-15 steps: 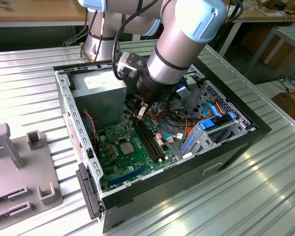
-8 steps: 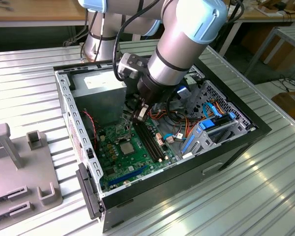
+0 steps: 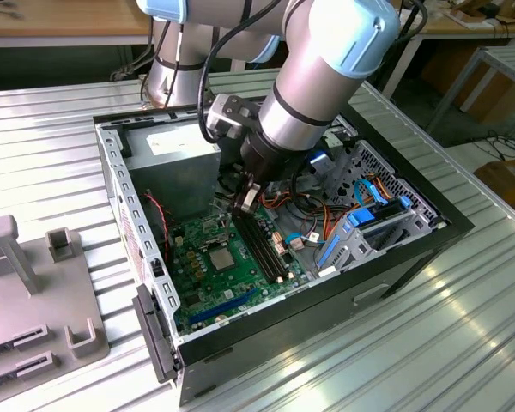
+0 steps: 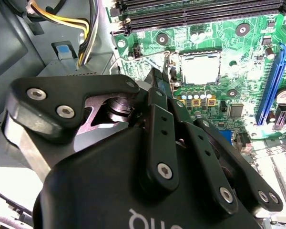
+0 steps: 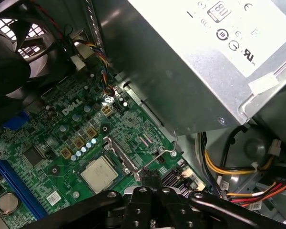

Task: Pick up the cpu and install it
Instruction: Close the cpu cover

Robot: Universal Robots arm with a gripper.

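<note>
The cpu (image 3: 219,257) is a small silver-grey square lying flat in its socket on the green motherboard (image 3: 208,283), and both wrist views show it there (image 4: 200,68) (image 5: 99,173). My gripper (image 3: 245,202) hangs inside the open computer case, just above the board and beside the socket, apart from the cpu. Its black fingers (image 5: 150,180) are pressed together with nothing visible between them, and their tips (image 4: 165,81) sit at the thin metal socket lever (image 5: 158,160). The socket's metal frame (image 5: 118,151) stands raised at the cpu's edge.
The grey power-supply box (image 3: 173,167) fills the case's far corner close to my wrist. Long black memory slots (image 3: 262,249) run beside the socket. Coloured cables (image 3: 326,215) and a blue drive bracket (image 3: 360,232) crowd the exterior view's right. A grey fixture (image 3: 34,292) stands outside the case.
</note>
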